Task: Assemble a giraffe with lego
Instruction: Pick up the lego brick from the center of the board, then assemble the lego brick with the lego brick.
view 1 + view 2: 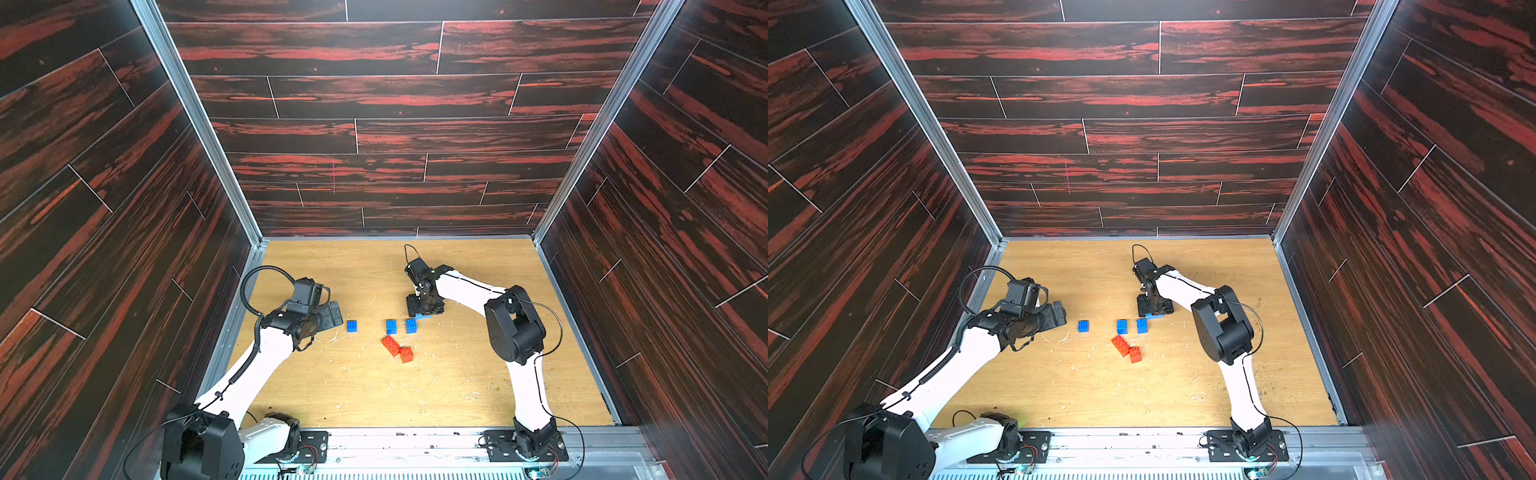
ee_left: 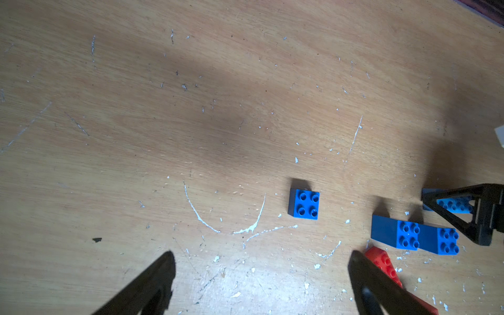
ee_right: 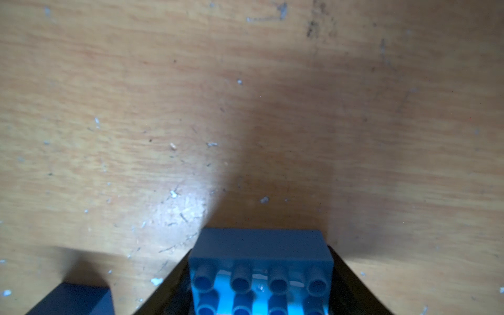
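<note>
Subject: long light blue studded plastic brick, lying flat and studs up on the wooden worktop, just behind two small dark blue bricks. Right tool is directly over it, jaws straddling its short ends, long axis running jaw to jaw; contact cannot be told. Left tool is spread wide, empty, farther off. No bricks joined

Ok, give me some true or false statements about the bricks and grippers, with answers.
1. The left gripper is open and empty. True.
2. The right gripper straddles the light blue brick. True.
3. The lone dark blue brick sits on top of another brick. False: it rests alone on the table.
4. The red bricks are joined to blue ones. False: the long red brick and small red brick lie loose on the table.
</note>
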{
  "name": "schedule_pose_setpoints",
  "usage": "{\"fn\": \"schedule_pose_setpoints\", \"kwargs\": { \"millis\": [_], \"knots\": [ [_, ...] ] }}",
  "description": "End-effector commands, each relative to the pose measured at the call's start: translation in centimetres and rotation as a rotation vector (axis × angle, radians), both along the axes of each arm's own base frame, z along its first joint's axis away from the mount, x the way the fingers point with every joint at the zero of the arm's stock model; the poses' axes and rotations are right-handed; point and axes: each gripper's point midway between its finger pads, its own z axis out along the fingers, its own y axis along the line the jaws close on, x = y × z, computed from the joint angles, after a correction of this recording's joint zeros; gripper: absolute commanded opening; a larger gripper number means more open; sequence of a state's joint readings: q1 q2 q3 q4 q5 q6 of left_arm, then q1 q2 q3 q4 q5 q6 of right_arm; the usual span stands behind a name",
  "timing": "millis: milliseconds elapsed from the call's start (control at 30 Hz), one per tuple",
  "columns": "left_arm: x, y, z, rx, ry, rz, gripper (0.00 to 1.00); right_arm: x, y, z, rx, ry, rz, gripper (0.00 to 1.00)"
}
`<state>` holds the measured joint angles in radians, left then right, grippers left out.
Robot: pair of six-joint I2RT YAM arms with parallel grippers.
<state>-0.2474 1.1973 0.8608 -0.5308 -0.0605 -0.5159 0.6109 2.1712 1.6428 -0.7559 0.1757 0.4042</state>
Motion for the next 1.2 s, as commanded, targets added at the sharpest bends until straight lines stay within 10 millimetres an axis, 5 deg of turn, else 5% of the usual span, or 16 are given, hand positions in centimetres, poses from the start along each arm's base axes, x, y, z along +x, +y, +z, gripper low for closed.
{"fn": "schedule_pose_setpoints", "kwargs": {
  "millis": [0,733,1167],
  "knots": [
    [0.0,0.0,0.7,0.011,-0.004,-0.005,1.0,-0.3,-0.5,0.2,-0.029,0.01,-0.003,0.69],
    [-0.1,-0.1,0.4,0.002,0.001,-0.01,1.0,-2.0,4.5,13.2,0.024,-0.193,-0.041,0.56],
    [0.1,-0.5,0.3,-0.013,0.004,-0.025,1.0,-4.6,7.7,11.8,0.032,-0.123,-0.044,0.54]
  ]
}}
